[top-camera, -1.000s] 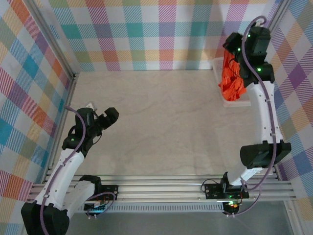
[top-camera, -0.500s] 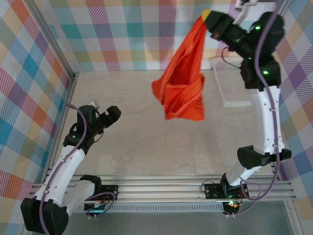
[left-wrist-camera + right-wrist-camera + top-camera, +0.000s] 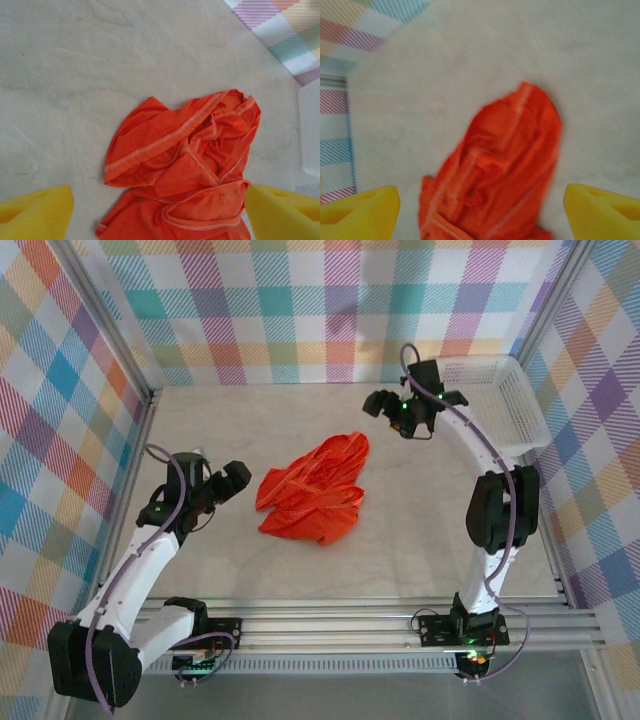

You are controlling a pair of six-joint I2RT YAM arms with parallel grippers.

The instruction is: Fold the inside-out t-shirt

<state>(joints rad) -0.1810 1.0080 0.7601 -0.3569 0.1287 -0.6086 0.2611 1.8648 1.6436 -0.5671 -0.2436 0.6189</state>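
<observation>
Seams show pale on the crumpled bright orange fabric t-shirt, heaped mid-way on the pale marbled worktop. Left tool gapes wide and empty beside it; right tool, open and empty, hovers nearby.

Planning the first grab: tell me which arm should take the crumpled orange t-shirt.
Left, probably: the left gripper is open beside the t-shirt, a stitched hem facing it; the right gripper, also open, sits past its far tip.

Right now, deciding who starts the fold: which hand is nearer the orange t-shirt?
Left. The left hand sits open just beside the left edge of the t-shirt; the right hand, also open, is farther off past its far right corner.
</observation>
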